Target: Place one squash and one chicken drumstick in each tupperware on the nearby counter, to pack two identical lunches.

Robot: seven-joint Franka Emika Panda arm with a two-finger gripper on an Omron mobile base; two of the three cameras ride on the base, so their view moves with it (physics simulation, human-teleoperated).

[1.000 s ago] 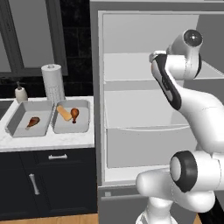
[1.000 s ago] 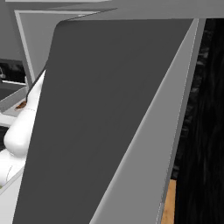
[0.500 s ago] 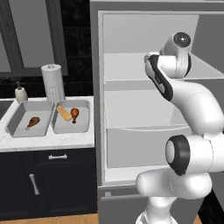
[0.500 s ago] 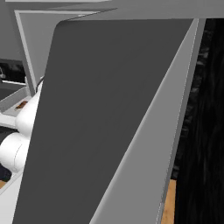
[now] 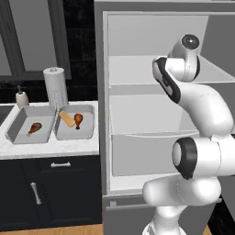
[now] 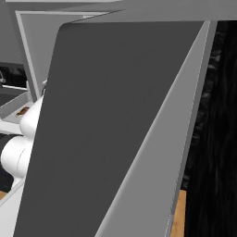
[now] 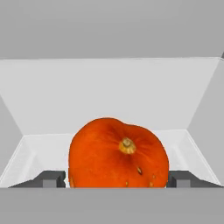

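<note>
In the hand view an orange round squash (image 7: pixel 118 153) is seen on a white fridge shelf (image 7: pixel 35 153), right btwn the two dark fingers (image 7: pixel 54 179), one at each side. The fingers are set just beside it; if it is gripped can't be told. On the worktop (image 5: pixel 50 148), two grey tubs are seen side by side. A drumstick (image 5: pixel 34 128) is held in the left tub (image 5: pixel 27 124). A tan squash (image 5: pixel 67 119) & a drumstick (image 5: pixel 78 120) are held in the right tub (image 5: pixel 75 122).
</note>
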